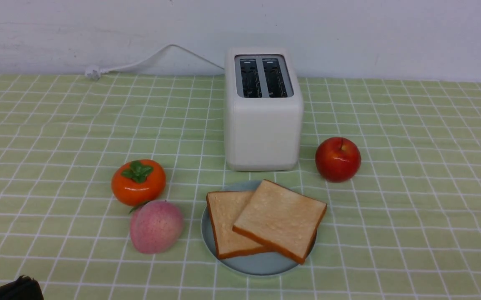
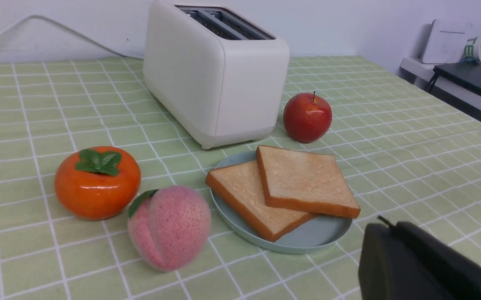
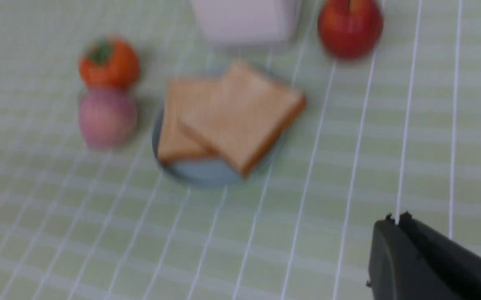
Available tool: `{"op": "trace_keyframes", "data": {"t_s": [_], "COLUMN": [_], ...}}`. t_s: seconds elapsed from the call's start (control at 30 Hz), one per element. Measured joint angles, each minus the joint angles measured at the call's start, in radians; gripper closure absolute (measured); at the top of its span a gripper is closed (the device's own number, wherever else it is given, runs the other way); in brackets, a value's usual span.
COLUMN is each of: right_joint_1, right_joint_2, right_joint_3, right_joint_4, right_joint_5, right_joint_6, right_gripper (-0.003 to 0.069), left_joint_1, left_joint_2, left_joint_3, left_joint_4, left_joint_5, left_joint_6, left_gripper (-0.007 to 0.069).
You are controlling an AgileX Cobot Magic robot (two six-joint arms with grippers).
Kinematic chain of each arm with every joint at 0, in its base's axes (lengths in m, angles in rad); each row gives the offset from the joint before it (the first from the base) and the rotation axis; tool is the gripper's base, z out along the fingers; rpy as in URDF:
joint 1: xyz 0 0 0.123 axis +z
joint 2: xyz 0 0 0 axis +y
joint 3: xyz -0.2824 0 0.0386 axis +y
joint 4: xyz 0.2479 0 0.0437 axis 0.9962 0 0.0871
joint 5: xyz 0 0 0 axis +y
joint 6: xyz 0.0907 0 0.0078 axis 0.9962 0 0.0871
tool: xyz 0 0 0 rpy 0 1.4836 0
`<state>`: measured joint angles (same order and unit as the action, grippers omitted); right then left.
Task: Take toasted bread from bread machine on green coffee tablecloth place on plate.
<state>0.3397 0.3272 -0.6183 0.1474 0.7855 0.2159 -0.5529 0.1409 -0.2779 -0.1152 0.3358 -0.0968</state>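
Both slices of toasted bread (image 1: 265, 218) lie on the plate (image 1: 257, 266), the right-hand slice overlapping the left one and hiding part of its face; together they cover most of the plate, so only its near rim and a sliver at the far side show. The plate sits on the green coffee tablecloth (image 1: 411, 208) near the middle of the worktop, just in front of the bread machine (image 1: 262, 112), whose two dark slots stand empty. Its power cord (image 1: 149, 60) runs toward the far left edge.

A red apple (image 1: 337, 159) rests beside the bread machine on the right. An orange persimmon (image 1: 138, 182) and a pink peach (image 1: 156, 226) sit left of the plate, touching or nearly so.

The left gripper (image 2: 384, 229) is cut off at the frame corner in its wrist view, its jaws pressed together on nothing. The right gripper (image 3: 395, 218) is likewise cropped, jaws together and empty; that view is heavily blurred, so the bread machine there is only a pale shape.
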Motion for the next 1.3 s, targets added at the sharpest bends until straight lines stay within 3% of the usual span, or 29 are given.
{"op": "trace_keyframes", "data": {"t_s": [0.1, 0.23, 0.53, 0.63, 0.77, 0.87, 1.0, 1.3], "right_joint_1": [0.000, 0.000, -0.011, -0.068, -0.221, -0.298, -0.308, -0.308], "right_joint_2": [-0.121, -0.192, -0.222, -0.248, -0.304, -0.337, -0.337, -0.337], "right_joint_3": [0.129, 0.236, 0.419, 0.464, 0.563, 0.634, 0.634, 0.633], "right_joint_4": [-0.029, -0.035, -0.091, -0.122, -0.133, -0.111, -0.071, 0.000], "right_joint_5": [-0.205, -0.298, -0.324, -0.341, -0.397, -0.398, -0.390, -0.379], "right_joint_6": [0.000, 0.000, 0.000, 0.000, -0.020, -0.092, -0.148, -0.151], "right_gripper": [0.0652, 0.0646, 0.0642, 0.0657, 0.0679, 0.0679, 0.0679, 0.0678], "left_joint_1": [0.000, 0.000, 0.000, 0.000, 0.000, 0.000, 0.000, 0.000], "left_joint_2": [0.000, 0.000, 0.000, 0.000, 0.000, 0.000, 0.000, 0.000], "left_joint_3": [0.000, 0.000, 0.000, 0.000, 0.000, 0.000, 0.000, 0.000], "left_joint_4": [0.000, 0.000, 0.000, 0.000, 0.000, 0.000, 0.000, 0.000], "left_joint_5": [0.002, 0.002, 0.005, 0.007, 0.007, 0.006, 0.010, 0.017], "left_joint_6": [0.000, 0.000, 0.000, 0.000, 0.000, 0.000, 0.000, 0.000], "left_gripper": [0.0637, 0.0637, 0.0637, 0.0637, 0.0636, 0.0634, 0.0629, 0.0622]}}
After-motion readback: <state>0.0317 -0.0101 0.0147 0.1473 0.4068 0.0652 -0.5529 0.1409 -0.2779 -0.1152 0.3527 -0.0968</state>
